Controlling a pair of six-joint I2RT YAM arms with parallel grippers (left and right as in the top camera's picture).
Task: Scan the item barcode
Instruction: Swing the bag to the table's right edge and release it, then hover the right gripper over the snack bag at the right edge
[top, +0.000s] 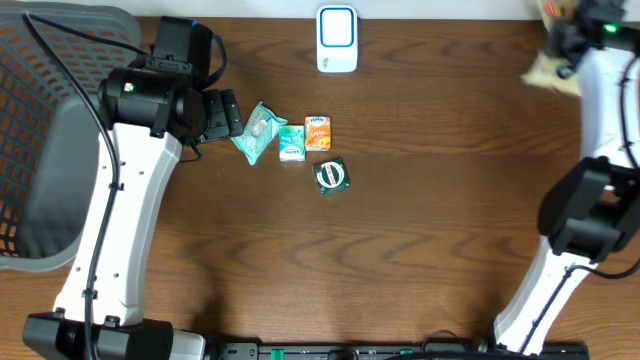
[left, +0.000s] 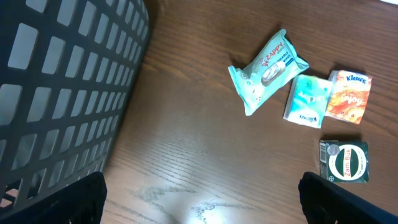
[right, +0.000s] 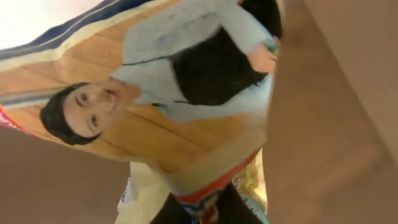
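The left pincer stands wide near the wipes pack, centre-left on the tabletop, while moving a printed packet with the right pincer looks to be the step in hand. The right pincer, in the upper right corner, grips the printed packet. The next move calls for setting the packet down on the right side of the table.

Glossy plastic wipes pack on smooth wood-grain table.
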